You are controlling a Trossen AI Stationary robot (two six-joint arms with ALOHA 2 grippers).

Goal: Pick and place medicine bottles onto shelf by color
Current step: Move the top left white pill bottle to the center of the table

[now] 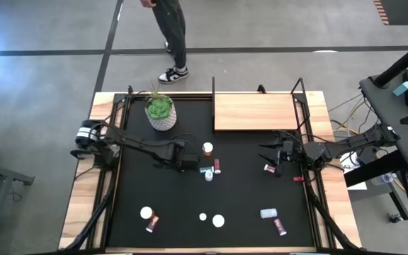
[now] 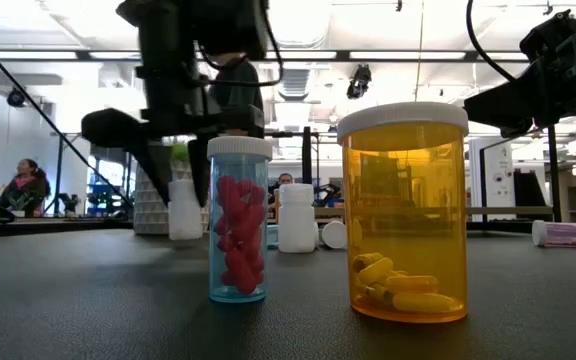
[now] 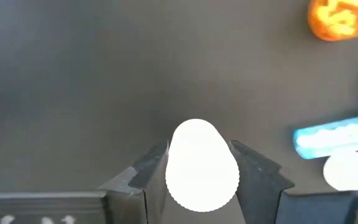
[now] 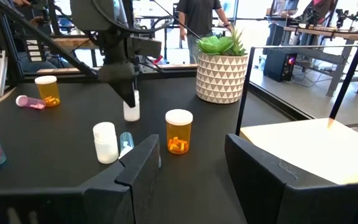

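The left gripper [image 3: 197, 171] is straddling a small white cylindrical medicine bottle [image 3: 201, 165] standing upright near mid-table, fingers flanking its sides, apparently touching; whether they are clamping is unclear. The light-wood shelf board [image 1: 255, 112] is lying far and right. The right gripper [image 4: 188, 165] is waiting, jaws apart.
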